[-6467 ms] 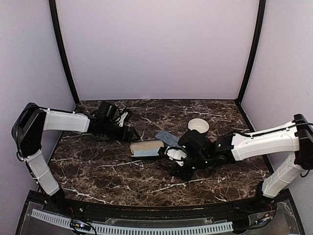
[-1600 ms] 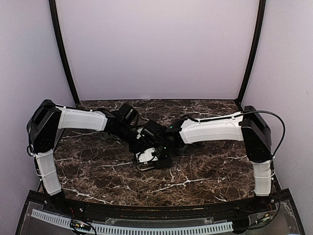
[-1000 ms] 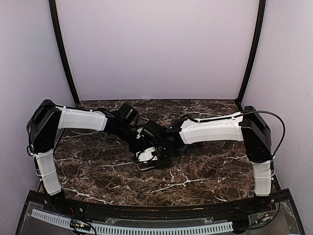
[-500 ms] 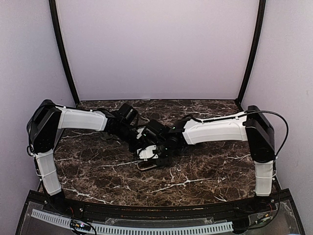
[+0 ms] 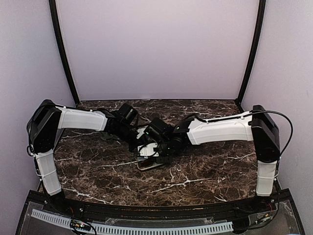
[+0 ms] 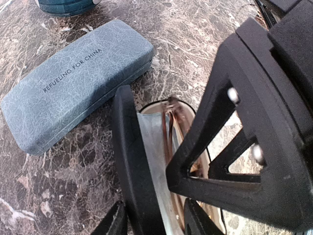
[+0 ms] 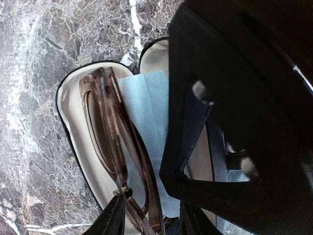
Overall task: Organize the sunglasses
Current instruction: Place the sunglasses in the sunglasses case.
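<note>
The sunglasses point(image 7: 113, 144), light, thin-framed and probably fragile, are lying folded in the open black case point(image 6: 128, 147), whose wall the left fingers point(image 6: 111, 223) are clamping. The right fingers point(image 7: 110, 218) are straddling one frame end, grip unclear; the rigid frame front, not the lenses, seems the safest hold.

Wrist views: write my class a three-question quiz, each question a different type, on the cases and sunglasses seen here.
1. True or false: the blue-grey case stands open.
2. Where do the sunglasses lie? A: in a drawer. B: in the open case. C: on top of the blue-grey case.
3. Fill in: the cloth in the open case is light ____.
Key: 1 false; 2 B; 3 blue.
</note>
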